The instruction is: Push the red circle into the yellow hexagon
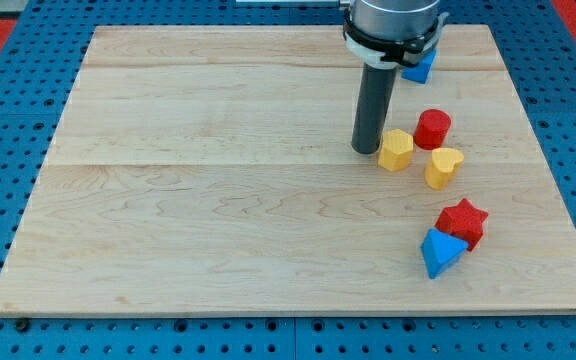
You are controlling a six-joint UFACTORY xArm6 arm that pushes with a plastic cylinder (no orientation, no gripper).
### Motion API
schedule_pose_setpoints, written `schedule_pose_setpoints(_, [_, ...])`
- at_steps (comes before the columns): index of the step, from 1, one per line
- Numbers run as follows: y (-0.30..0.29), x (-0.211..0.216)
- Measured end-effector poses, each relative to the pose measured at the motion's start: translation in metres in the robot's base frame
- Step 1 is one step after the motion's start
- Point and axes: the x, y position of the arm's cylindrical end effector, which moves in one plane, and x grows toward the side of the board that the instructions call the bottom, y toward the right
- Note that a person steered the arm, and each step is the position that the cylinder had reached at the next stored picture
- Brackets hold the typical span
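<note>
Red circle near yellow hexagon

The arm's upper body is being cut off by the view's top edge. It is hiding part of a blue block, whose shape is staying unclear.
</note>
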Motion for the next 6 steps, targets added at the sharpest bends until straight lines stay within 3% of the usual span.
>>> schedule_pose_setpoints(3, [0.042,0.03])
schedule_pose_setpoints(4, [0.06,0.002])
schedule_pose_setpoints(5, [0.016,-0.03])
schedule_pose_setpoints(6, [0.055,-0.063])
